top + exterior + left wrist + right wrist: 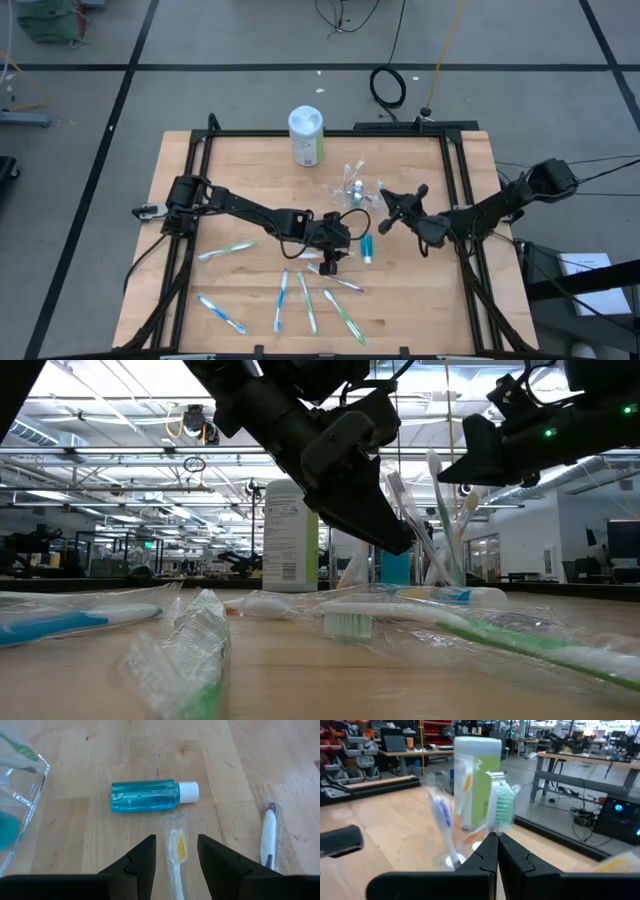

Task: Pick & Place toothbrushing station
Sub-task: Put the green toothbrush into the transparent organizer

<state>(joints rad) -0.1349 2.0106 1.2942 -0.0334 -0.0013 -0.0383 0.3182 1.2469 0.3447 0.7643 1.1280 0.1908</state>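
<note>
toothbrush (177, 851) between open jaws, teal bottle (145, 796) just beyond

Left arm extended from left side toward mid-scene, wrist angled down, left pincer (331, 262) low, fingers (141, 861) parted, nothing between them. Right arm reaching in from right side, raised, right pincer (385, 226) pointing left, fingers (485, 854) closed together, empty.

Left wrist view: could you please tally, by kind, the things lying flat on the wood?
Bottle: 1
Toothbrushes: 2 (yellow-bristled, purple-tipped)
Total: 3
</note>
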